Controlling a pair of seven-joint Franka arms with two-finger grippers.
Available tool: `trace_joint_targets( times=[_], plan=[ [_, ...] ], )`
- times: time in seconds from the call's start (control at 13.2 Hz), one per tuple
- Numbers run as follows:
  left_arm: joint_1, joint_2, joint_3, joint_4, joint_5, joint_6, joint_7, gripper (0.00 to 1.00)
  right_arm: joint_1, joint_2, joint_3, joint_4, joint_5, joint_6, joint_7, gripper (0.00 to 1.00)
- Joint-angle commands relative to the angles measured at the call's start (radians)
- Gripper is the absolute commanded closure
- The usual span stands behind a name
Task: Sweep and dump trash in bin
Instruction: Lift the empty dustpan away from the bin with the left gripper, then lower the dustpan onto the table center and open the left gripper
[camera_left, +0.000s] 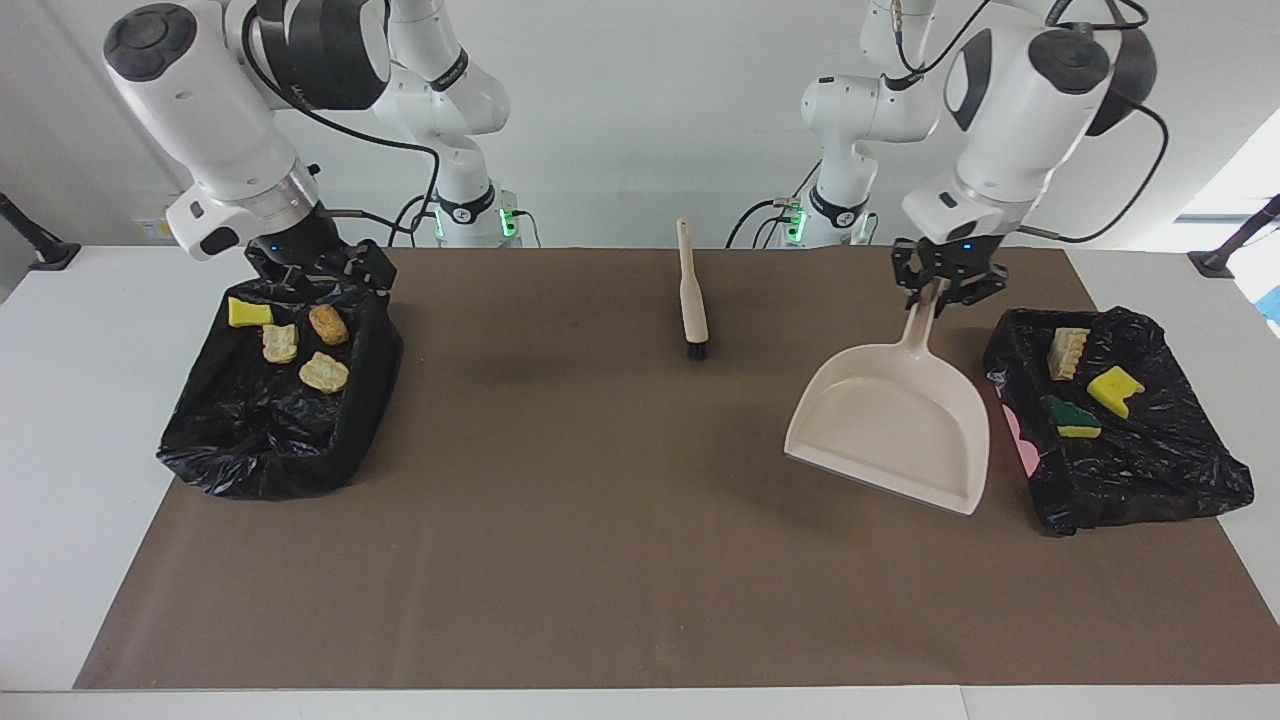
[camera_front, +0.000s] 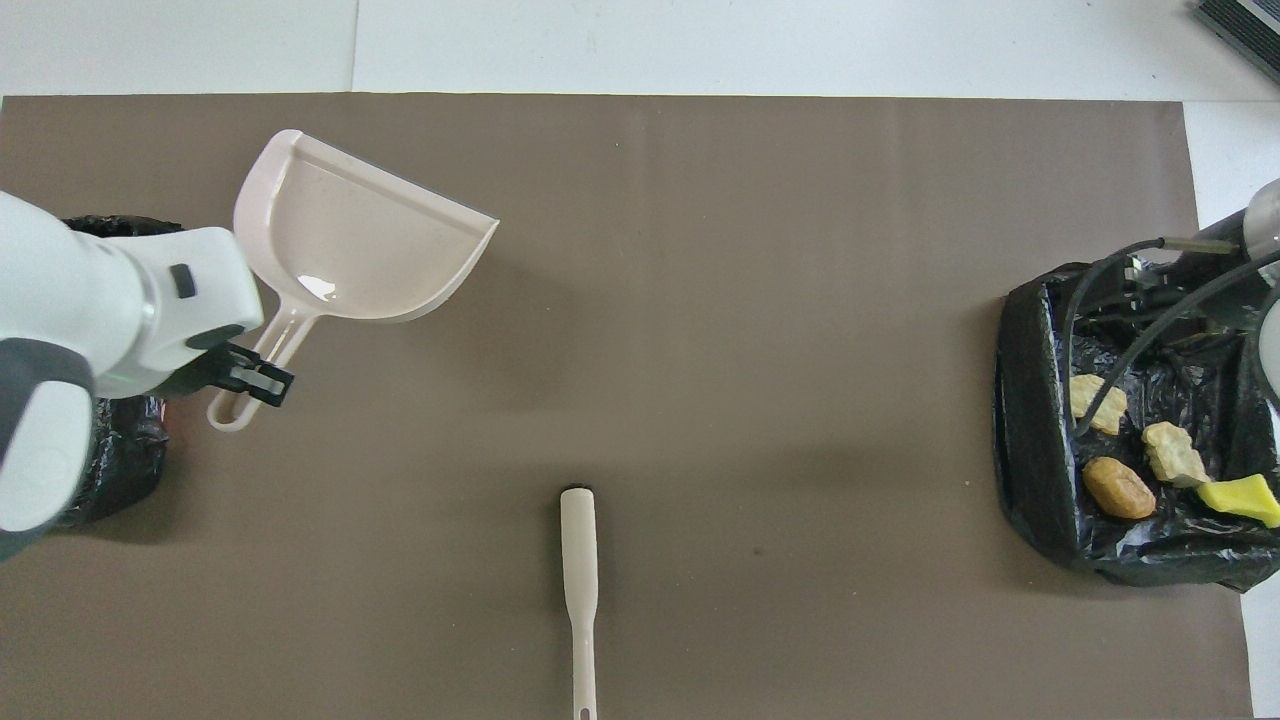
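Observation:
My left gripper (camera_left: 940, 283) is shut on the handle of the beige dustpan (camera_left: 890, 430), which hangs tilted, mouth down, over the mat beside a black-lined bin (camera_left: 1190, 480). That bin holds three trash scraps: a tan chunk (camera_left: 1068, 352), a yellow sponge piece (camera_left: 1115, 388) and a green-faced one (camera_left: 1070, 418). In the overhead view the dustpan (camera_front: 360, 240) looks empty, with the left gripper (camera_front: 250, 378) on its handle. My right gripper (camera_left: 322, 275) hovers open over the rim of the second bin (camera_left: 260, 450), which holds several scraps of trash (camera_left: 323, 372).
The beige-handled brush (camera_left: 692, 295) lies on the brown mat (camera_left: 600, 520) near the robots, midway between the arms, bristles pointing away from them. In the overhead view the brush (camera_front: 578, 570) is at the bottom centre. Each bin sits at one end of the mat.

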Motion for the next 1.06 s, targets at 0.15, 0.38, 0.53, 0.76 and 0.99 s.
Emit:
trace_joint_targets(
  times=[0.15, 0.38, 0.53, 0.76, 0.99],
  plan=[
    [-0.24, 0.05, 0.025, -0.099, -0.067, 0.234, -0.36, 1.0, -0.047, -0.08, 0.003, -0.032, -0.005, -0.019, -0.025, 0.0],
    [-0.355, 0.197, 0.025, -0.093, -0.121, 0.445, -0.499, 1.0, -0.034, -0.095, 0.001, -0.05, 0.006, -0.018, -0.013, 0.0],
    [-0.397, 0.26, 0.025, -0.087, -0.123, 0.521, -0.535, 1.0, -0.033, -0.095, 0.001, -0.049, 0.004, -0.014, -0.018, 0.0],
    [-0.407, 0.269, 0.023, -0.091, -0.13, 0.521, -0.538, 1.0, -0.033, -0.094, 0.003, -0.051, -0.016, 0.004, -0.019, 0.0],
    [-0.427, 0.294, 0.023, -0.093, -0.13, 0.538, -0.574, 1.0, -0.037, -0.079, 0.003, -0.037, -0.04, 0.068, -0.019, 0.0]
  ],
)
